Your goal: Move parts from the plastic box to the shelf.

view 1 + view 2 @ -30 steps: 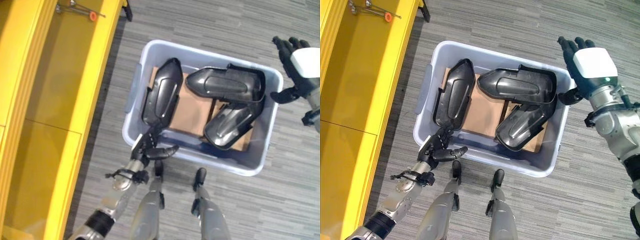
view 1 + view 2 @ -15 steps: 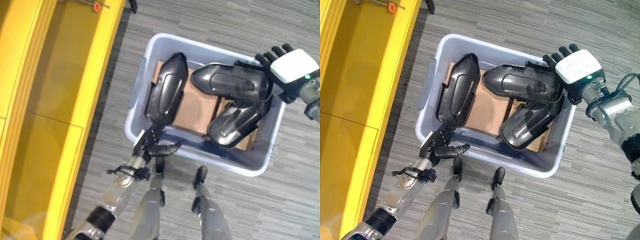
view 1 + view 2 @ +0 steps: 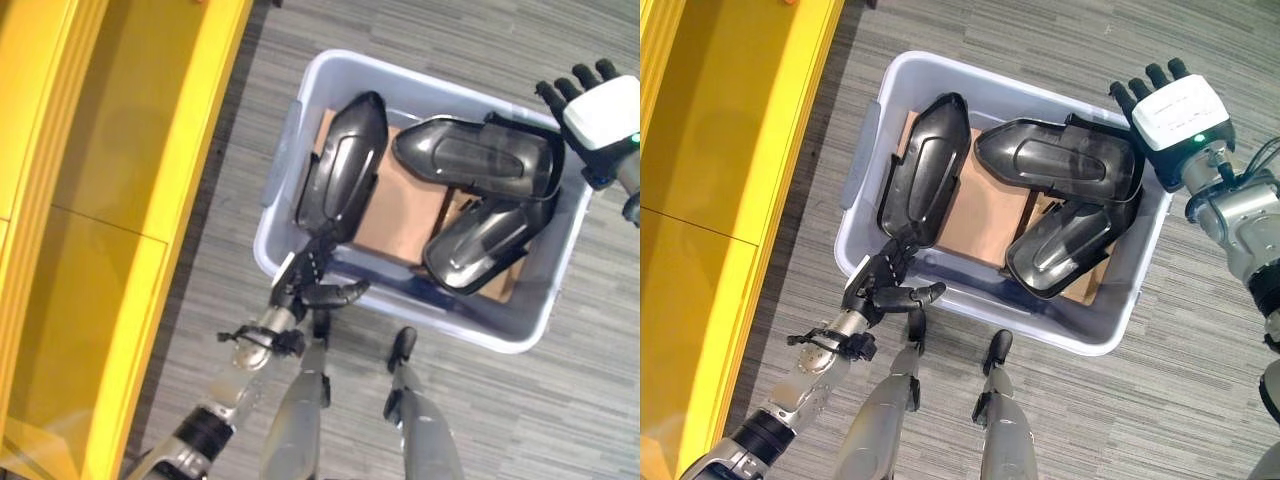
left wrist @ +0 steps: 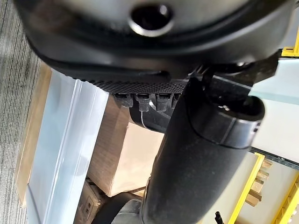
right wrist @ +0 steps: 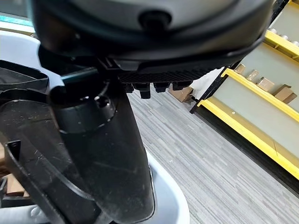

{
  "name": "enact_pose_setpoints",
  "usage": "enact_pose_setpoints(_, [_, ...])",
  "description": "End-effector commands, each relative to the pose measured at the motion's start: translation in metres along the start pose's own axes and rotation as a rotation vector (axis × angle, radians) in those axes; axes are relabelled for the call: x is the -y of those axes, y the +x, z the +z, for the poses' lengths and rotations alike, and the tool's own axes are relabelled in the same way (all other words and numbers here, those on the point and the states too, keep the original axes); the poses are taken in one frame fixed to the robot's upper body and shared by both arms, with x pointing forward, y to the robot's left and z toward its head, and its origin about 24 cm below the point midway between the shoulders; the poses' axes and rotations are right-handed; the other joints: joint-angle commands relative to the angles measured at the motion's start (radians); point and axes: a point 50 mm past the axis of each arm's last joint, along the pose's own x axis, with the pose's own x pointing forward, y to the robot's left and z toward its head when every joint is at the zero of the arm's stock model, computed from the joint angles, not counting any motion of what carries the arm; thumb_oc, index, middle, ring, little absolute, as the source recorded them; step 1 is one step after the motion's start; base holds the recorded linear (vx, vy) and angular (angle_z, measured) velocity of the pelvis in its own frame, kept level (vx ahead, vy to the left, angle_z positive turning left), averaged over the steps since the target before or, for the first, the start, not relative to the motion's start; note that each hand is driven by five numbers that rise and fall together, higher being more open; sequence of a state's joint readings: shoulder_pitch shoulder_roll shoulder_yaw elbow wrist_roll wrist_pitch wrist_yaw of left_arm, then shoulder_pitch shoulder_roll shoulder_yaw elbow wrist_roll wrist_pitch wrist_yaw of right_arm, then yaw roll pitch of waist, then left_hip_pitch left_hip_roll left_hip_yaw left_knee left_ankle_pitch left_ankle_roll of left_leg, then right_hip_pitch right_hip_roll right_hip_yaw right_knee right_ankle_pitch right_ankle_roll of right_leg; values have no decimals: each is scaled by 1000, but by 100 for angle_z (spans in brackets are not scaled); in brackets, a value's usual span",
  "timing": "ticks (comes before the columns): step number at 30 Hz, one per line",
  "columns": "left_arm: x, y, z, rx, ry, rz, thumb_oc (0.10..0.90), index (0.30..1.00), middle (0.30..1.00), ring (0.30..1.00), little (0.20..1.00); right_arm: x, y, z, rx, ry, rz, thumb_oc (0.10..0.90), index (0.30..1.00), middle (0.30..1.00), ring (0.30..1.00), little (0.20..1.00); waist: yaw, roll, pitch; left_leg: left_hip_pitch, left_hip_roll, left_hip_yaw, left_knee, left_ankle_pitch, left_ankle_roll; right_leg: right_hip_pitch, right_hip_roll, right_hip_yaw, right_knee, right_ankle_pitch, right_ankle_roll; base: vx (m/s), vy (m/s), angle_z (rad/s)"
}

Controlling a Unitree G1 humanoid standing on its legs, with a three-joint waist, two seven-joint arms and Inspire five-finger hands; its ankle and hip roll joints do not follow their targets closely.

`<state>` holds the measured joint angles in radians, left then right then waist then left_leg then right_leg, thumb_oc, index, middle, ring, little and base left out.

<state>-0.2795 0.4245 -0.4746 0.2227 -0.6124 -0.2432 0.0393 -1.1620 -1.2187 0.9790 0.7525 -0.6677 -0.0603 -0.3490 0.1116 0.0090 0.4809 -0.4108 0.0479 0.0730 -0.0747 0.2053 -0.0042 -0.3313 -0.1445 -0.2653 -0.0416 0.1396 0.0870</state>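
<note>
Your left robot hand (image 3: 878, 290) is sitting at the near rim of the plastic box (image 3: 1118, 300), fingers spread on the near end of the long black part (image 3: 923, 170) along the box's left wall. Your right robot hand (image 3: 1170, 110) is hovering over the box's far right corner, fingers straight and spread, beside two more black parts (image 3: 1060, 165) stacked on cardboard (image 3: 980, 215). The yellow shelf (image 3: 110, 180) is lying left of the box.

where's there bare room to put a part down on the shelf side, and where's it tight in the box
The yellow shelf board beside the plastic box shows broad bare surface. The grey floor strip between shelf and box is open too. Inside the box it is crowded: three dark parts, the long one by the left hand, two overlapping by the right hand; bare cardboard shows between them.
</note>
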Motion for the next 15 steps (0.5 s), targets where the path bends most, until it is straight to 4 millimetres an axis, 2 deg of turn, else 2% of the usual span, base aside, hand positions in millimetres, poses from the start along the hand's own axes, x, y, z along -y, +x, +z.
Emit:
enact_pose_setpoints(1, [7, -6, 8, 64, 42, -28, 900, 1000, 1000, 1000, 1000, 53, 6, -50, -157, -125, -185, 900, 1000, 1000, 1000, 1000, 10, -25, -20, 31, 88, -3, 34, -40, -84, -56, -85, 1, 176, -47, 51, 14, -10, 4])
enact_pose_setpoints(10, [7, -4, 14, 87, 42, -20, 900, 1000, 1000, 1000, 1000, 52, 8, -43, -144, -137, -195, 900, 1000, 1000, 1000, 1000, 17, -20, 2, -11, 86, -17, 61, -44, -80, -94, -90, -3, 208, -57, 47, 3, -5, 1])
enact_pose_setpoints(15, [6, -4, 16, 96, 42, -9, 900, 1000, 1000, 1000, 1000, 44, 6, -41, -141, -130, -176, 900, 1000, 1000, 1000, 1000, 17, -20, 10, -34, 84, -26, 77, -47, -79, -111, -93, -3, 222, -63, 44, -2, -16, 8])
